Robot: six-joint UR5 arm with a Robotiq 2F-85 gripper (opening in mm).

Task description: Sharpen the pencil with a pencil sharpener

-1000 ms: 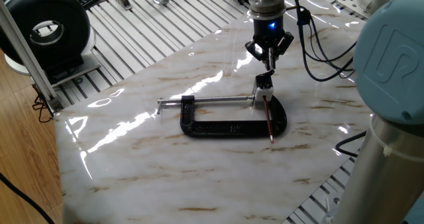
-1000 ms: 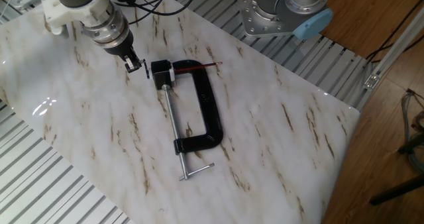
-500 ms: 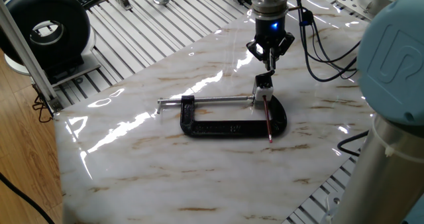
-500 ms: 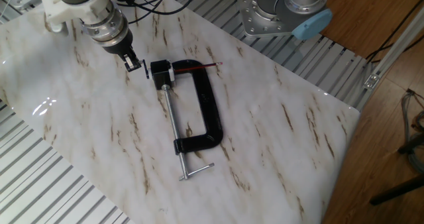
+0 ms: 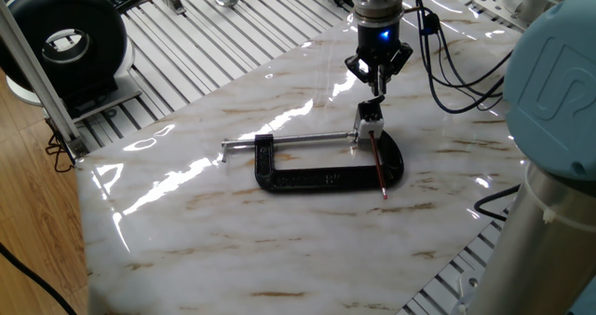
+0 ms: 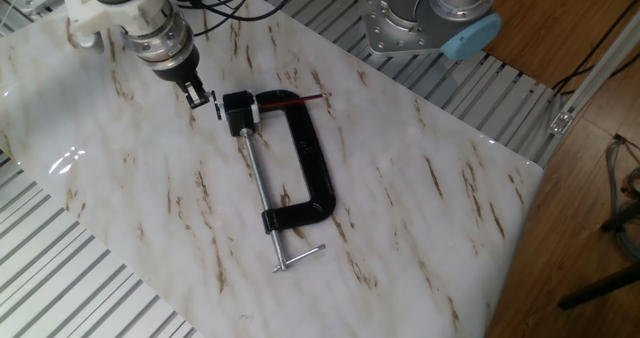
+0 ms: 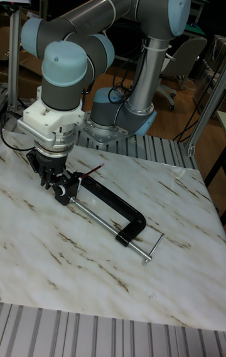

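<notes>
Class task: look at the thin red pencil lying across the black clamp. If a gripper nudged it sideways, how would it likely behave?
The pencil looks thin and straight, so it would probably stay stiff and shift easily. With one end in the sharpener, it may pivot but would not roll off.

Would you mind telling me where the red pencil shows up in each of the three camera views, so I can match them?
One fixed view: the pencil lies right of centre, across the black C-clamp, running down from the pencil sharpener.
The other fixed view: upper centre, the pencil points right from the sharpener.
Tall fixed view: left of centre, the pencil slants up beside the gripper.
Shared landmark: the C-clamp.
</notes>
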